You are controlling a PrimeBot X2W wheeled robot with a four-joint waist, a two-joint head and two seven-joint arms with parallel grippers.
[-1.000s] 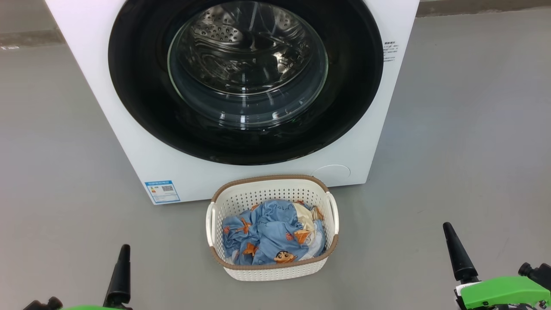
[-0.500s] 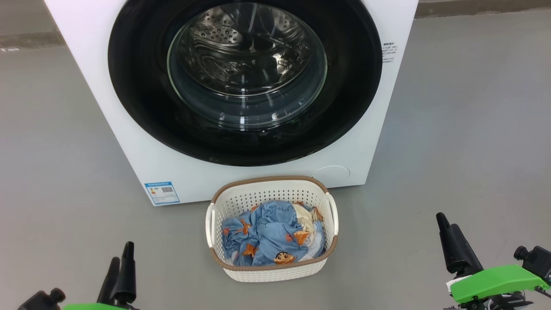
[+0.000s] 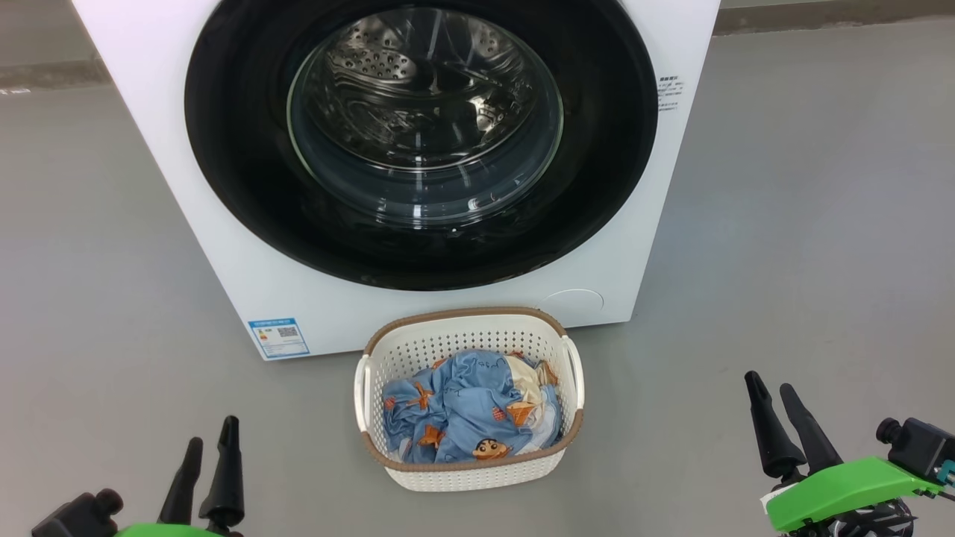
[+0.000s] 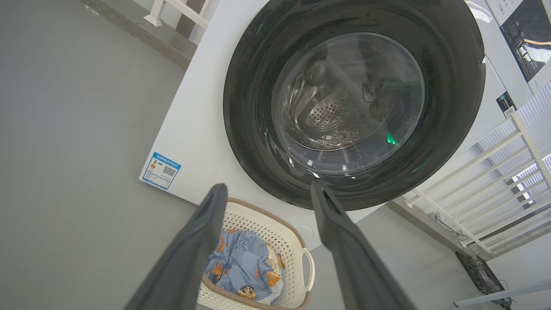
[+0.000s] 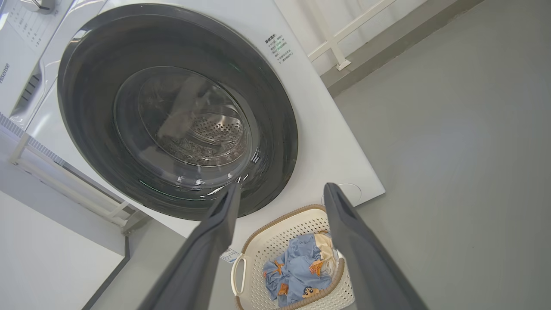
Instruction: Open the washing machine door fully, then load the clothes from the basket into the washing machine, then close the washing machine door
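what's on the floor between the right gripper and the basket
Nothing: in the head view, bare grey floor separates the right gripper from the basket.

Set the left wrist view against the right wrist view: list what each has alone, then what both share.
Left wrist, not right: the open left gripper and a dark control panel. Right wrist, not left: the open right gripper and black printed text on the white washing machine. Both: its closed round black-rimmed glass door and the cream perforated basket of blue printed clothes.
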